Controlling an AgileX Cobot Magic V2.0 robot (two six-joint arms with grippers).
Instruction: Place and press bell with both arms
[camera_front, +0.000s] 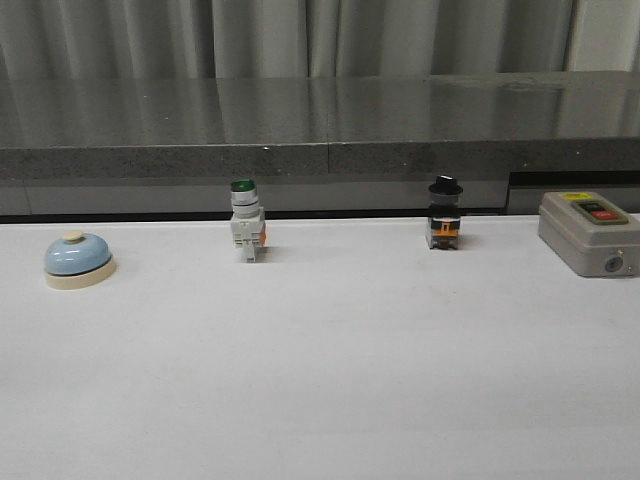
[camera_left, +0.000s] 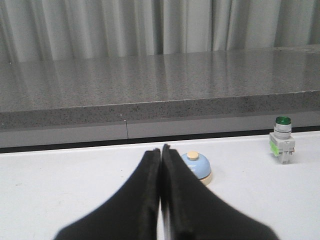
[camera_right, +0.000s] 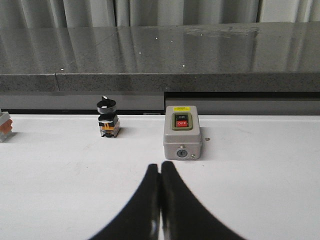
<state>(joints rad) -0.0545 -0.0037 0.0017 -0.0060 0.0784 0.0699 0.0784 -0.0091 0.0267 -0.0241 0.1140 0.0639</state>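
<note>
This looks like a lab or test bench for robot trials. A plain white worktop (camera_front: 330, 380) carries loose industrial control parts set out in a row: a green-capped push-button switch (camera_front: 246, 220), a black rotary selector switch (camera_front: 444, 214) and a grey box with red and green buttons (camera_front: 589, 232). Behind runs a speckled grey stone ledge (camera_front: 300, 125), backed by pale grey curtains (camera_front: 300, 35).

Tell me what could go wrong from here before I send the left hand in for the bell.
The left hand is shut, so it would likely shove the bell rather than grasp it unless it opens first.
The bell's glossy dome could slip between the fingers; gripping low near the cream base seems safer.
The right hand, also shut, points at the grey box; moving straight ahead might bump it or trip its red and green buttons.
</note>
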